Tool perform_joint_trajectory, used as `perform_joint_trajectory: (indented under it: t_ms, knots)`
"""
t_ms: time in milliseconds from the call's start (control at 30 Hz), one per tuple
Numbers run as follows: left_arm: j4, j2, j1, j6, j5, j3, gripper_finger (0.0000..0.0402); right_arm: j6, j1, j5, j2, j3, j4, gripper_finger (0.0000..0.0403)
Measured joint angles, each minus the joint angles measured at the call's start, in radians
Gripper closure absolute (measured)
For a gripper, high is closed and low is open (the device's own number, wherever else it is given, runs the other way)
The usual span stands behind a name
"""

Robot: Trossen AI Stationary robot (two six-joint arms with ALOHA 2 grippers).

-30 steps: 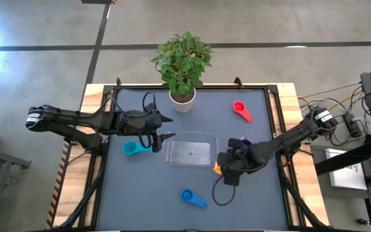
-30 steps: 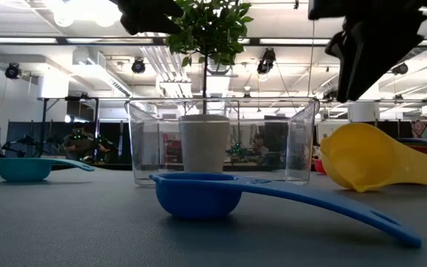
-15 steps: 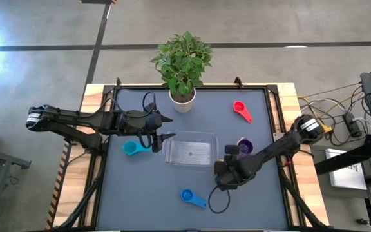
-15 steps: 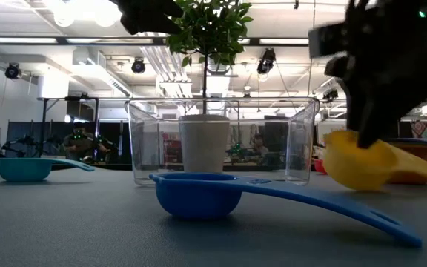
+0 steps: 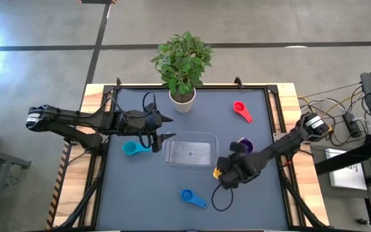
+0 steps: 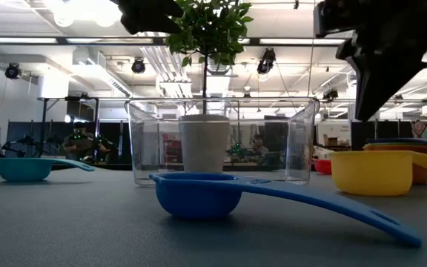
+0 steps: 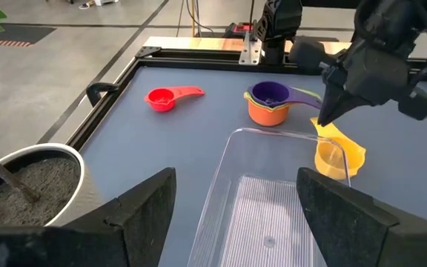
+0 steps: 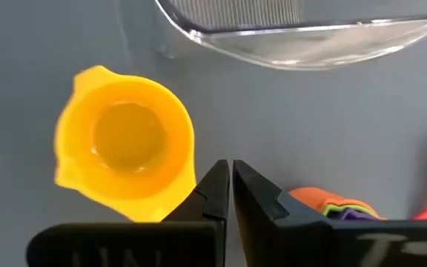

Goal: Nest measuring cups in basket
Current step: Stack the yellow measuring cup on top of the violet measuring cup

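1. The right claw (image 8: 230, 182) hangs just above the bench (image 5: 147, 193), right beside the yellow measuring cup (image 8: 124, 152). Its two fingers are pressed together with nothing between them, so the cup is not gripped.
2. The yellow cup stands upright on the bench, apart from the near right corner of the basket (image 5: 190, 152).
3. The left claw (image 5: 166, 127) waits near the basket's left end, fingers spread wide and holding nothing.
4. The basket is a clear shallow tray in the middle of the bench. It looks empty, so by my judgement no cup is nested in it yet and nearly all of the task is left.
5. One step looks partly done: a purple cup (image 7: 271, 92) sits inside an orange cup (image 7: 267, 113) on the bench to the right of the basket, not in it.
6. Counted, seven cups show: one yellow, one purple, one green, one orange, one red (image 5: 241, 110) towards the far right, one teal (image 5: 131, 149) to the left of the basket, and one blue (image 5: 190, 197) at the near side.
7. There is one basket, and one potted plant (image 5: 183, 64) in a white pot at the far edge of the bench.
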Motion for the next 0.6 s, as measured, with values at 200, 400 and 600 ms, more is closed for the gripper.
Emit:
perform_joint_trajectory:
  t_ms: [200, 400, 600]
  knots:
    - [0.000, 0.000, 0.000, 0.000, 0.000, 0.000, 0.0139, -0.067, -0.041, -0.137, -0.052, -0.014, 0.086, 0.0381]
    - [0.000, 0.000, -0.002, 0.000, 0.008, 0.000, 0.0139, -0.085, -0.098, -0.244, -0.032, -0.060, 0.139, 0.0333]
    - [-0.002, 0.000, -0.002, 0.000, 0.010, 0.000, 0.0139, -0.133, -0.134, -0.264, -0.016, -0.099, 0.197, 0.0272]
